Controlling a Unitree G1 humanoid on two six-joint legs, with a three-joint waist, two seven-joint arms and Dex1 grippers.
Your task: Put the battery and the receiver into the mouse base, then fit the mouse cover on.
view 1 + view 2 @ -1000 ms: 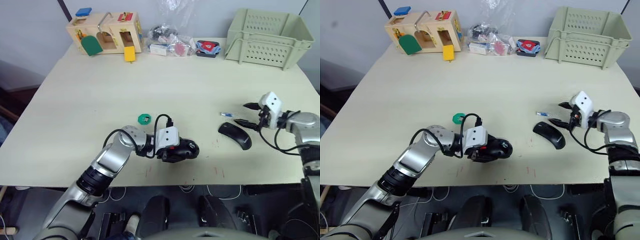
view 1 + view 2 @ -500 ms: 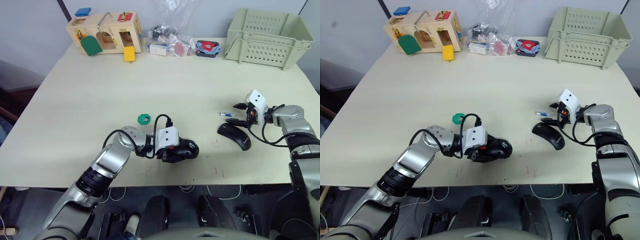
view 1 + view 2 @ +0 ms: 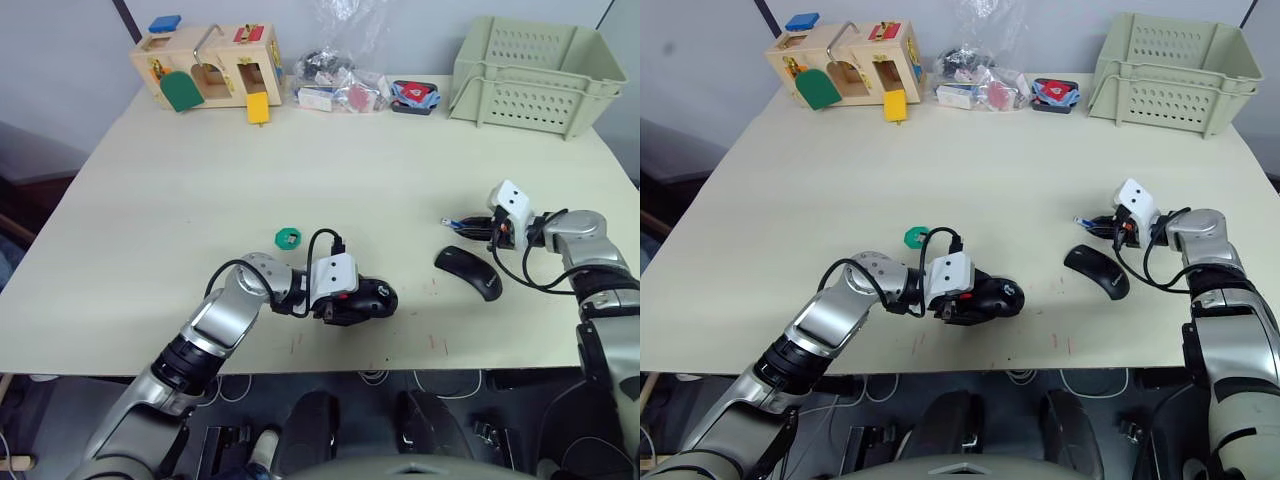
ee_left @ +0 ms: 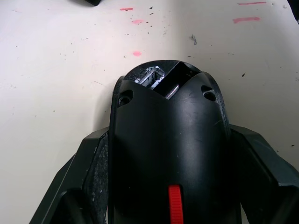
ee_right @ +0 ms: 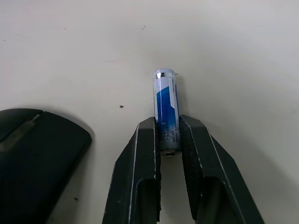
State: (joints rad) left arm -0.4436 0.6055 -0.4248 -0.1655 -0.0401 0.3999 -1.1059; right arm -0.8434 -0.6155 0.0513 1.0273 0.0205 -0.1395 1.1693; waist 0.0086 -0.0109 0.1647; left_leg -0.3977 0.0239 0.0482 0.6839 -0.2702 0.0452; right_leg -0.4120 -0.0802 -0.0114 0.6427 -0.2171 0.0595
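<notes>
1. Step in hand, as judged: picking the battery [image 5: 166,109] off the table [image 3: 200,170] for carrying to the mouse base [image 3: 368,298]. Grip sits on the near end only, most of the cell sticking out past the fingertips; a straight, slow lift advised so the cell does not pivot or squirt out.
2. Carry route: cross toward centre frame keeping clear of the mouse cover [image 3: 470,271], which lies just beside and below the battery in the head views, right of centre.
3. Seating: open bay visible at the far end of the mouse base in the left wrist view, metal contacts inside. Best to line the cell's long axis with the bay before lowering; which way round the cell must go cannot be told from here.
4. Right gripper [image 5: 167,140]: jaws nearly closed, pinching the battery between the two inner faces, white-and-blue body clamped at its rear end. Whether the cell is touching the table, cannot tell.
5. Left gripper [image 4: 170,140]: jaws spread wide, one finger on each flank of the mouse base, holding it steady on the table, lower centre of the head views. Red patch faces up.
6. Receiver: not made out with certainty; green disc [image 3: 288,237] lies on the table up and left of the base, well apart from the battery.
7. Cover not yet fitted.
</notes>
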